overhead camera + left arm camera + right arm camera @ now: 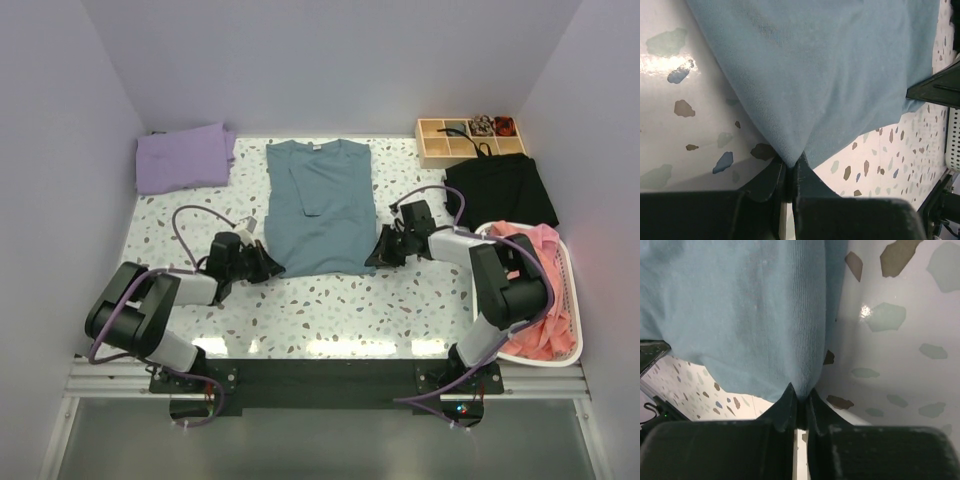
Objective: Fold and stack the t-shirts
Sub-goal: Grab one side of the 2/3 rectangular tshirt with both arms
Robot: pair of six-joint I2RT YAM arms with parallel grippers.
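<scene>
The left end effector (788, 162) is squeezed tight on the near left corner of the blue t-shirt (320, 215), and a little point of cloth is pinched between its two dark fingers. The right end effector (801, 395) is squeezed tight on the near right corner in the same way. The cloth lifts up a bit at each pinch. The blue t-shirt is a soft, dusty blue and lies flat in the middle of the speckled tabletop (330, 310). Its neck is at the far end and its bottom edge is close to the arms. Its sides look folded in, so it makes a long, narrow shape. The purple t-shirt (185, 157) sits folded in the far left corner, well apart from the blue one. On the right, pink t-shirts (535, 270) are heaped in a white basket (572, 300). Behind the basket lies a black cloth (500, 190), and past that a wooden tray (432, 150) with small boxes in it.
</scene>
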